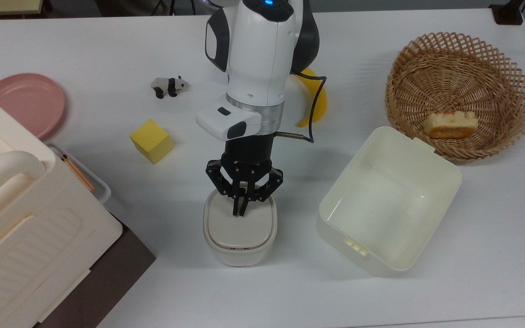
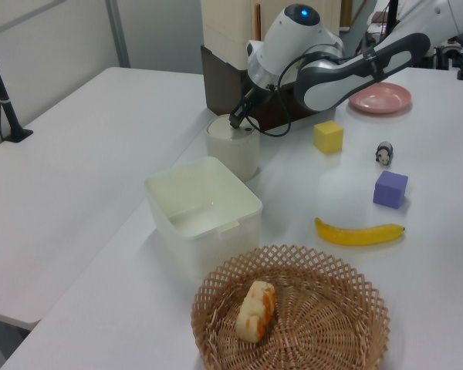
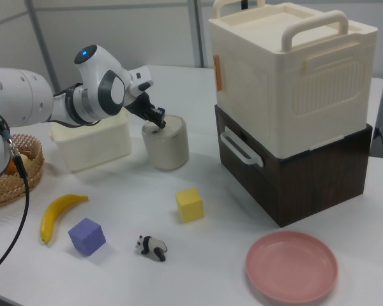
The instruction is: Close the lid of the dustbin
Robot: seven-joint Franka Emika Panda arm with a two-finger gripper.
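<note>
The small off-white dustbin (image 1: 239, 256) stands at the table's near middle in the top view, and it also shows in the left view (image 2: 233, 154) and the right view (image 3: 167, 150). Its beige-grey lid (image 1: 240, 230) lies flat in the bin's rim. My gripper (image 1: 239, 212) points down with its black fingers shut together. The tips rest on the part of the lid nearest the arm, and nothing is held between them. In the left view the gripper (image 2: 235, 123) meets the bin's top, as it does in the right view (image 3: 157, 123).
A lidless cream tub (image 1: 431, 166) sits right of the bin in the top view, with a wicker basket (image 1: 508, 77) holding bread beyond it. A yellow cube (image 1: 151, 140), toy panda (image 1: 168, 85), banana (image 1: 317, 107) and pink plate (image 1: 25, 102) lie around. The big handled cream box (image 1: 21, 218) fills the top view's lower left.
</note>
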